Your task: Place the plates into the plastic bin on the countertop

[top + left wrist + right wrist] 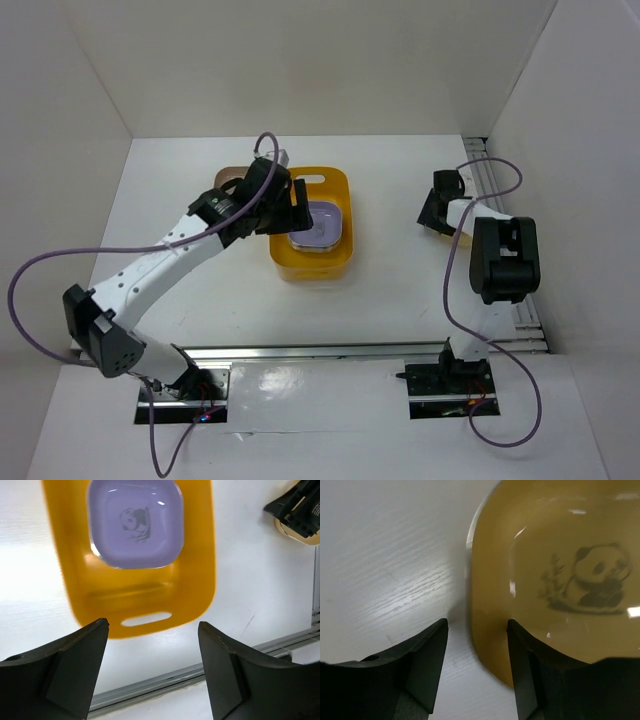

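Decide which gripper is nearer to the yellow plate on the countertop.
Right. The right gripper is open at the yellow plate, with its fingers either side of the plate's rim. The left gripper hangs open over the plastic bin, well away from that plate.

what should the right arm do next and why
Probably close the right gripper: its open jaws straddle the rim of the yellow plate on the countertop. The lavender plate already lies in the plastic bin, and the left gripper hangs open above it.
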You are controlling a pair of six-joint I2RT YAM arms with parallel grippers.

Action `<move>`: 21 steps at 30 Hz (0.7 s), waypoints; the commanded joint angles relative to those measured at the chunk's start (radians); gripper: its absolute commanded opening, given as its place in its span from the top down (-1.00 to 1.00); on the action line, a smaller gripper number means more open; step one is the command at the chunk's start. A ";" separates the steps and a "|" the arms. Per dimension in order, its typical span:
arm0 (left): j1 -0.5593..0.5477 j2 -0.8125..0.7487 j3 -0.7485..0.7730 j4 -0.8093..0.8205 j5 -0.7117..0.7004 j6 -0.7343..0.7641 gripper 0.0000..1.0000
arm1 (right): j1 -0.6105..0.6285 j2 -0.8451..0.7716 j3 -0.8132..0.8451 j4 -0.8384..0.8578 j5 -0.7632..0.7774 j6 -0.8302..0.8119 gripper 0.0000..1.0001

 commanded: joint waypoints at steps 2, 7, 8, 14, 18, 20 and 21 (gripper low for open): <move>0.007 -0.102 -0.080 -0.036 -0.089 -0.013 -0.71 | 0.017 0.063 0.041 0.040 0.067 0.013 -0.03; 0.016 -0.189 -0.180 -0.056 -0.140 -0.025 -0.73 | 0.080 0.112 0.070 0.039 0.064 0.022 1.00; 0.029 -0.202 -0.192 -0.067 -0.140 -0.034 -0.76 | 0.118 0.112 0.081 0.025 0.064 0.022 1.00; 0.112 -0.286 -0.303 -0.067 -0.178 -0.054 -1.00 | 0.244 -0.032 0.174 -0.015 0.086 0.034 1.00; 0.188 -0.306 -0.344 -0.067 -0.164 -0.054 -1.00 | 0.374 -0.115 0.300 -0.097 0.152 0.008 1.00; 0.220 -0.306 -0.353 -0.067 -0.155 -0.054 -1.00 | 0.417 -0.136 0.373 -0.134 0.152 -0.002 1.00; 0.220 -0.306 -0.353 -0.067 -0.155 -0.054 -1.00 | 0.456 -0.148 0.400 -0.150 0.161 -0.013 1.00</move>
